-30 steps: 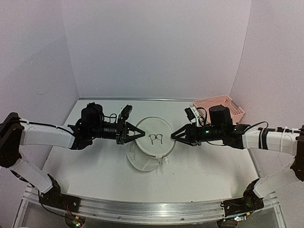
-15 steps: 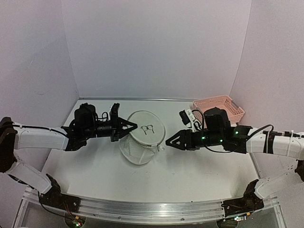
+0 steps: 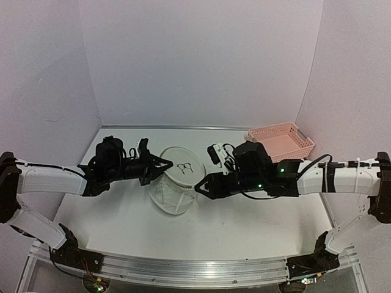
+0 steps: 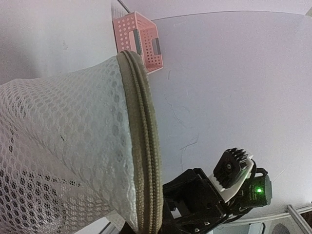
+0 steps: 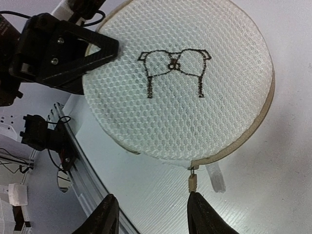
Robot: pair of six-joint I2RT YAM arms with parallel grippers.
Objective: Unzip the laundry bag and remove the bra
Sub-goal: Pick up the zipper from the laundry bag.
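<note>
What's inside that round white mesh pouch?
Through the mesh of the laundry bag, only white netting and faint dark patches show; no garment can be made out. The zipper seam looks shut where visible, so the contents are covered.

Right claw [image 3: 198, 187] advanced left to laundry bag [image 3: 177, 178].
</note>
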